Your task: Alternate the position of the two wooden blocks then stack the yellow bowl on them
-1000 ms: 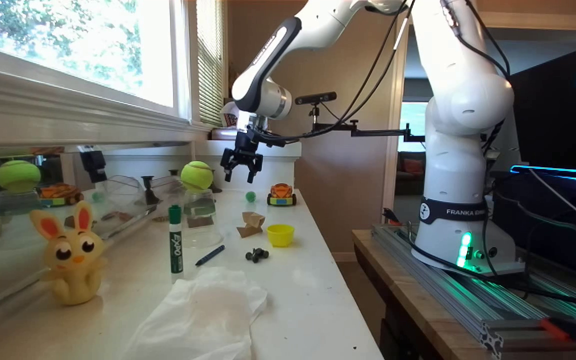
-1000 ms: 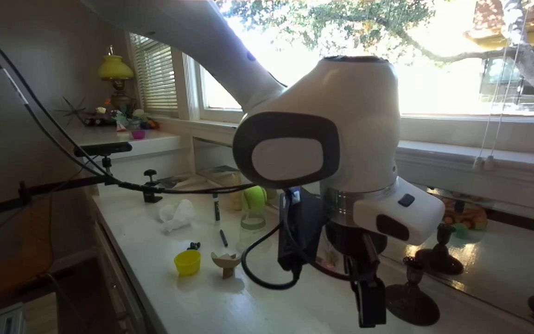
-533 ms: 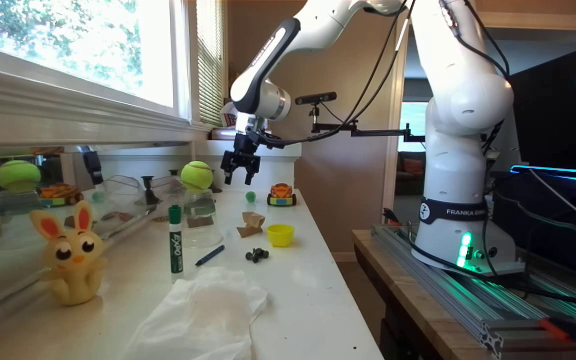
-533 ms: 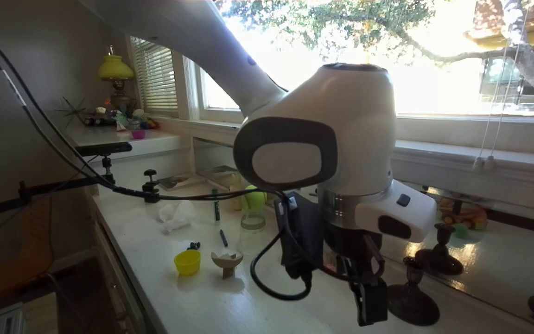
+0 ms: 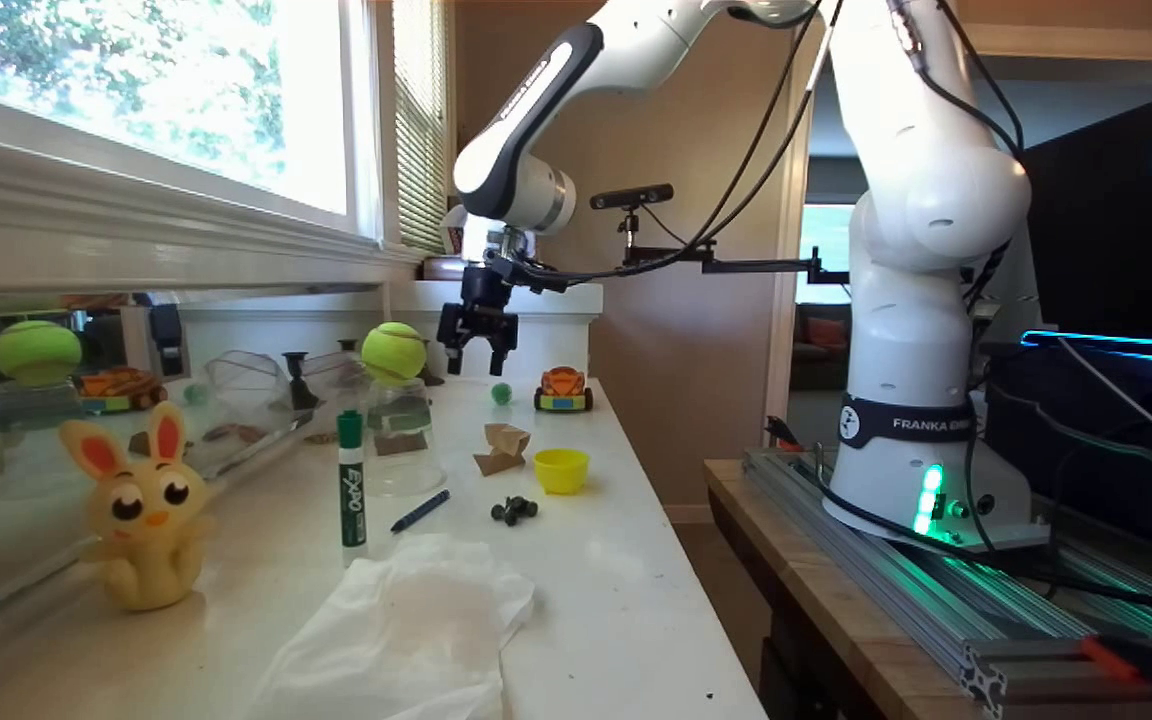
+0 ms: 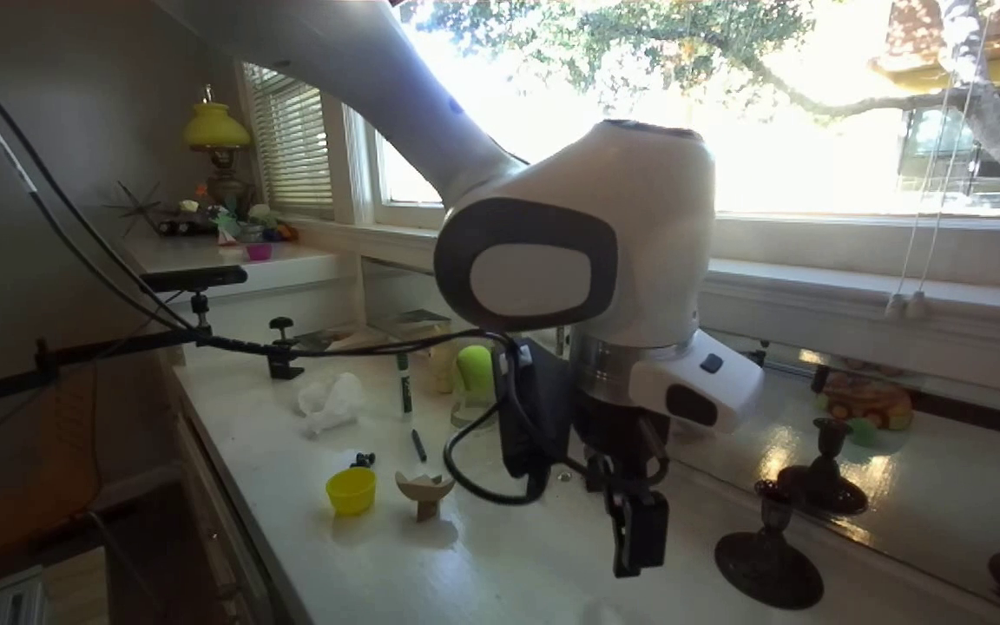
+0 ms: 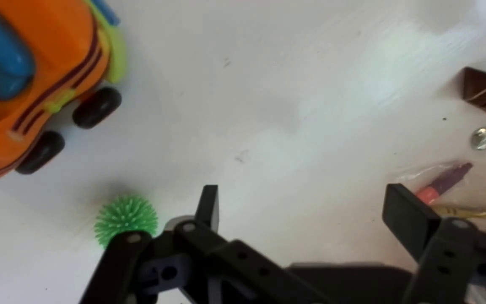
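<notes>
"Since the wrist view looks right along the claw (image 7: 304, 207), how does it stand?"

"Spread wide, gripping nothing. A spiky green ball (image 7: 121, 213) lies at its nine o'clock, an orange toy car (image 7: 55, 52) at ten; an exterior view gives only the car's reflection (image 6: 866, 406)."

"And the wooden blocks (image 6: 424, 490)?"

"Close together, between nine and ten from the claw in an exterior view; stacked or abreast, I can't tell."

"The yellow bowl (image 6: 351, 498)?"

"Upright just beside them, at their nine o'clock in that view; the wrist view misses it."
</notes>
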Action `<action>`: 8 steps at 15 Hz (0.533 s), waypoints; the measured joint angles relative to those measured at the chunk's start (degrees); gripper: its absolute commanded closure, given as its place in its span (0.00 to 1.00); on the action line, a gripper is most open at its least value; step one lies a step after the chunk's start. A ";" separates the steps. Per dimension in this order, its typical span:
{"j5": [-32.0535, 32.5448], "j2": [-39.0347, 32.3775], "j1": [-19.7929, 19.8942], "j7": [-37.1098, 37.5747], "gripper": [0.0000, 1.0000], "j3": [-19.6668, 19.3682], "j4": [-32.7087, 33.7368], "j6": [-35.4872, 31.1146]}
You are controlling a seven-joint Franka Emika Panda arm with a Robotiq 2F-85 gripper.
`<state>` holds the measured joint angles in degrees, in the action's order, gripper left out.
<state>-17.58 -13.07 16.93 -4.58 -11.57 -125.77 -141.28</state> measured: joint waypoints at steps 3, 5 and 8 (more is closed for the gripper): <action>0.08 2.41 -2.56 4.77 0.00 0.40 -0.11 5.04; 0.58 4.02 -4.20 8.05 0.00 0.65 -0.24 7.49; 4.58 6.06 -6.52 15.57 0.00 0.72 -1.55 8.31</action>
<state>-13.00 -7.01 10.41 10.99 -10.84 -127.32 -132.97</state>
